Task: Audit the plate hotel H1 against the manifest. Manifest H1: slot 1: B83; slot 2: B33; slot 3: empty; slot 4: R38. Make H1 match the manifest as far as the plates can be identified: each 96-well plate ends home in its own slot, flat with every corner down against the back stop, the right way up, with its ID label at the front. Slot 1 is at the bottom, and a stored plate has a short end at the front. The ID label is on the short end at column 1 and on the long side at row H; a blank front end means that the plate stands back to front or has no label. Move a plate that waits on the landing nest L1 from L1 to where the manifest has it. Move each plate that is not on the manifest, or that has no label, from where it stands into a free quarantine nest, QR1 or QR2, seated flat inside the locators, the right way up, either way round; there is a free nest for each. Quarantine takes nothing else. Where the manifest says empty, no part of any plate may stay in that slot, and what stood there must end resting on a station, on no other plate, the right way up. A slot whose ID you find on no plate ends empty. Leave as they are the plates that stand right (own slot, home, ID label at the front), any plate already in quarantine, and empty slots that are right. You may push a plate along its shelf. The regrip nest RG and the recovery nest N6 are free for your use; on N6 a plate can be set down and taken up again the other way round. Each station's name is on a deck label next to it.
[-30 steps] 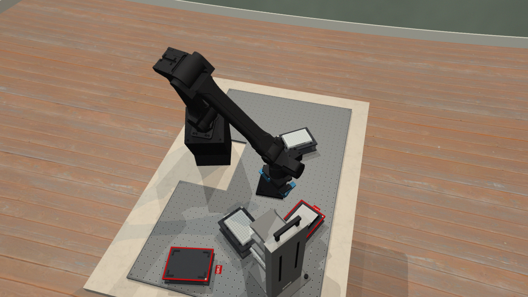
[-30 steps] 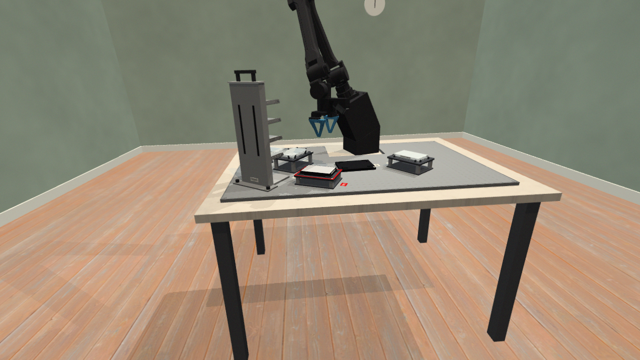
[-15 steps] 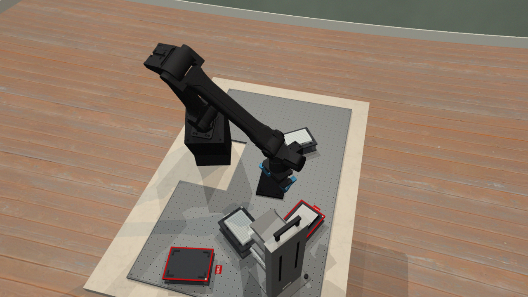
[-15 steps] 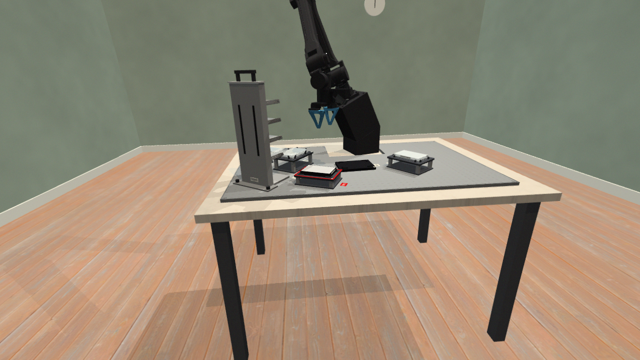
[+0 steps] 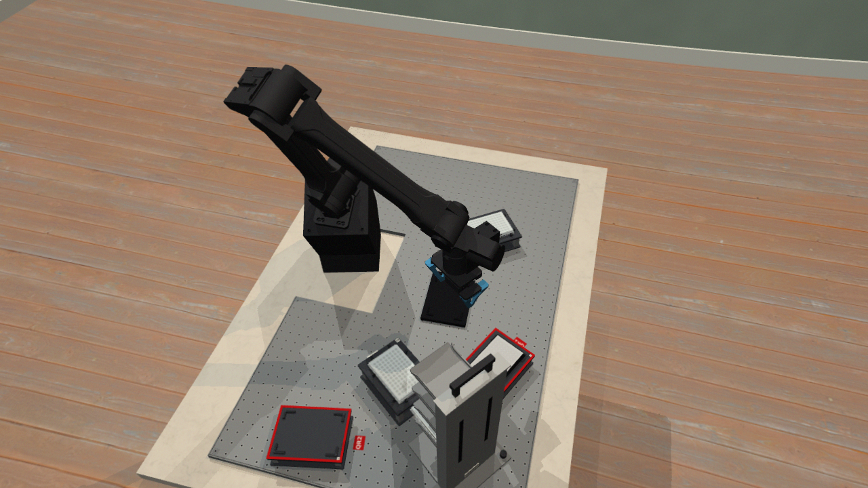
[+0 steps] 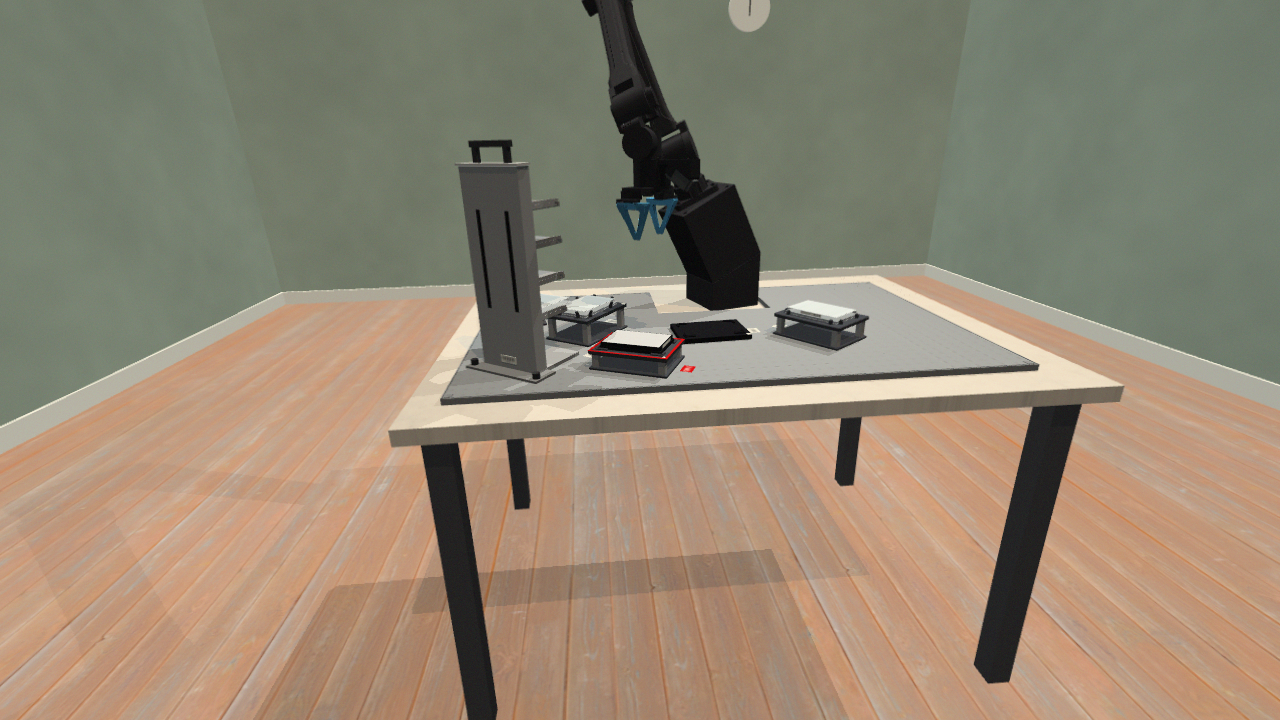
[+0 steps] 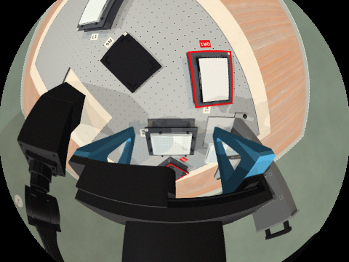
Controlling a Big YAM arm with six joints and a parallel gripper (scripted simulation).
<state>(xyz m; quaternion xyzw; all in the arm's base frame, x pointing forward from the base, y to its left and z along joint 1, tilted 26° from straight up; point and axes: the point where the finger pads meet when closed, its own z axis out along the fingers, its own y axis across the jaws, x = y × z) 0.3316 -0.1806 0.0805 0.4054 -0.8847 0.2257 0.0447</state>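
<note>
Above mid-table, the gripper (image 6: 646,217) hangs spread wide, holding nothing; the plate hotel (image 6: 497,259) shelves' contents are seemingly mostly hidden.

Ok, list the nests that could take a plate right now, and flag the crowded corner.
Free: the red-framed nest left of the hotel, and the flat black nest under the open gripper. Crowded: around the hotel, where a plate-bearing nest and the filled red nest flank it.
</note>
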